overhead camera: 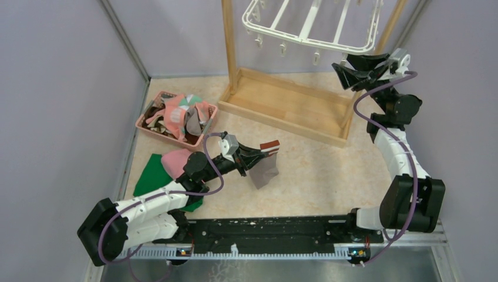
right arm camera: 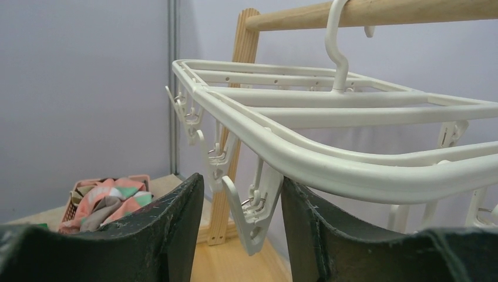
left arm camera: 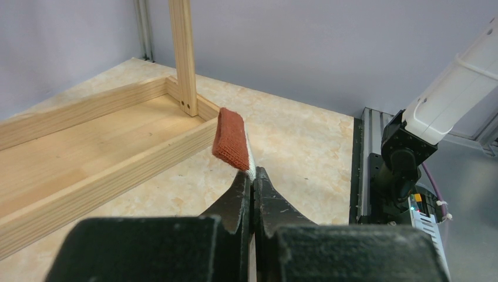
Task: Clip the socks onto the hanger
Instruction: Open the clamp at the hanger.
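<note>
**Sock clipping with two arms: one claw carries, the other works the clip.** The left claw (left arm camera: 253,179) is fully closed on one sock (overhead camera: 265,169). It pinches the sock just beside the red cuff, so the grey-brown body hangs free below. Held by one end like this, the sock offers a thin edge that a clip can take. It hangs above the surface (overhead camera: 317,170), in front of the wooden frame stand (overhead camera: 282,106) and clear of its base rail.

The right claw (right arm camera: 242,182) is raised under the hanger (right arm camera: 352,170), which hangs by its hook from the stand's top bar. Its fingers stand apart on either side of one clip (right arm camera: 253,218) at the rim and are not visibly pressing it. Judged purpose: squeezing the clip's upper tails would open its mouth, so this claw is placed to work the clip while the other brings the cuff.

The other socks (overhead camera: 182,114) lie heaped in a pink basket (overhead camera: 155,134) left of the stand's base. A green cloth (overhead camera: 151,175) and a pink cloth (overhead camera: 176,160) lie in front of the stand and to its left, under the left arm. No sock shows on the visible part of the hanger.

Judged next need: raise the cuff to the clip's mouth without swinging the hanger.
</note>
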`<state>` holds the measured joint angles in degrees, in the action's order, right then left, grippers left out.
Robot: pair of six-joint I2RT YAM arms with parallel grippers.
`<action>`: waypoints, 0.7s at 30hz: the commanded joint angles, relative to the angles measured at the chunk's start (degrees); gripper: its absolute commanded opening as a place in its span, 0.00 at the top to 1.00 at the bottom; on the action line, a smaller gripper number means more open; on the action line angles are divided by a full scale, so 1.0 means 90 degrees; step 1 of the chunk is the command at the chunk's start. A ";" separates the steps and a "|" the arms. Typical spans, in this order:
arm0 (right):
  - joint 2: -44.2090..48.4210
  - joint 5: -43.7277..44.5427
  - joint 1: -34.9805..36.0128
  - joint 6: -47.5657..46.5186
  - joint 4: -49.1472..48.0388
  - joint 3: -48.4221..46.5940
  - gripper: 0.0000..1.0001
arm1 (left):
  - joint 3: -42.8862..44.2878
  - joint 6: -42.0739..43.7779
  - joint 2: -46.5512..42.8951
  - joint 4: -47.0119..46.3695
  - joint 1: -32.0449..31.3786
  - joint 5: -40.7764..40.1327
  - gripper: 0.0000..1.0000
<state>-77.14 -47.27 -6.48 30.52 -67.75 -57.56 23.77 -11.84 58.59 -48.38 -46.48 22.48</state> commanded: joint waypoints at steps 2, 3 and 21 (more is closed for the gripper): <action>-0.0037 0.0084 0.0054 0.0129 -0.0256 -0.0371 0.51 | 0.0093 0.0065 -0.0064 -0.0195 0.0027 0.0081 1.00; -0.0041 0.0112 0.0053 0.0146 -0.0256 -0.0366 0.51 | 0.0093 0.0065 -0.0059 -0.0198 0.0028 0.0083 1.00; -0.0086 0.0237 0.0060 0.0376 -0.0441 -0.0395 0.54 | 0.0103 0.0047 -0.0024 -0.0204 0.0027 0.0120 1.00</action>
<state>-77.80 -45.93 -6.48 32.93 -68.27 -58.30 23.77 -11.86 58.63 -48.38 -46.48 22.70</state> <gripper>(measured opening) 0.478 0.014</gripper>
